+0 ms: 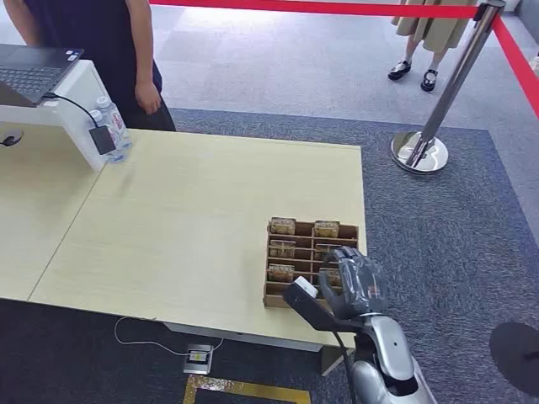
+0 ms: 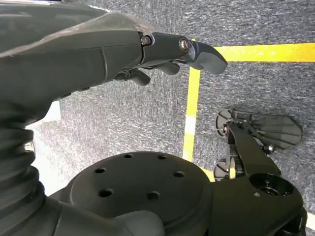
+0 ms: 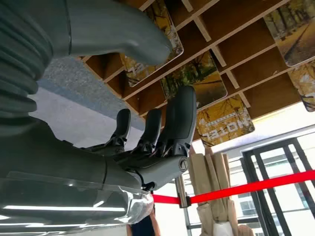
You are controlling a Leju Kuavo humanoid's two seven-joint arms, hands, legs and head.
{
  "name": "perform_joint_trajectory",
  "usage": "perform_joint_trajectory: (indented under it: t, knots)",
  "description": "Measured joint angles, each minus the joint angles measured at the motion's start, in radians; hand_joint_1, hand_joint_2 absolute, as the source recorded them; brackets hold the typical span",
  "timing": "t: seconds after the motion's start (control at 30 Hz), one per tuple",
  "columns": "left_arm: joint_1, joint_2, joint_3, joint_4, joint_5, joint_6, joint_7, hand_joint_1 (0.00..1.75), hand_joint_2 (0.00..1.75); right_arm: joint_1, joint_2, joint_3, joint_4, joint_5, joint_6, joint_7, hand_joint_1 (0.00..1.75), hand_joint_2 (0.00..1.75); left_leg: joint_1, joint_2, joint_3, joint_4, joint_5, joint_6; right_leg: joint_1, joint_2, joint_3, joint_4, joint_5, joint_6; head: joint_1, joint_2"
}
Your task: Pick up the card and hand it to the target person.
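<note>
Dark grey carpet with yellow floor tape lies beneath me, and on it stands a pale wooden table (image 1: 190, 227). Nearest to me, my left hand (image 2: 159, 56) hangs low over the carpet, fingers loosely curled and holding nothing. My right hand (image 1: 353, 286) is raised at the table's near right corner, just over a wooden tray (image 1: 312, 229) divided into slots. Its fingers are apart and bent, with nothing between them. Close by, in the right wrist view, hotel cards (image 3: 193, 78) printed with autumn trees lie in those slots, and my fingertips (image 3: 182, 110) are near one of them, though I cannot tell if they touch. I judge the task to be at its first step: the reach is made, but no card is gripped or lifted. Farther off, at the table's far left end, a person in dark clothes (image 1: 120, 50) stands beside a laptop (image 1: 34, 71) and water bottles (image 1: 114, 126). Beyond them a red rope barrier (image 1: 317, 7) runs to a chrome post (image 1: 445, 101). The pick and the handover both remain.
</note>
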Motion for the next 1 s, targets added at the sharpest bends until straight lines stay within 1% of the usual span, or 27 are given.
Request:
perform_joint_trajectory:
  t: [0.13,0.6,1.0]
  knots:
    - [0.000,0.000,0.000,0.000,-0.001,0.000,0.000,0.00,1.75,0.004,0.001,-0.008,0.002,0.003,-0.001,0.002,0.89,1.75,0.000,0.000,0.000,0.000,0.000,0.000,0.000,0.000,0.000,0.000,0.000,0.000,0.000,0.000]
    - [0.000,0.001,-0.001,0.000,-0.009,-0.005,0.001,0.00,1.75,0.015,0.014,-0.047,0.002,0.032,0.001,0.014,0.93,1.75,0.000,0.000,0.000,0.000,0.000,0.000,0.000,0.000,0.000,0.000,0.000,0.000,0.000,0.000]
    - [0.000,0.001,-0.006,0.000,-0.013,-0.006,0.002,0.00,1.75,0.009,0.027,-0.056,0.027,0.035,0.007,0.013,0.93,1.75,0.000,0.000,0.000,0.000,0.000,0.000,0.000,0.000,0.000,0.000,0.000,0.000,0.000,0.000]
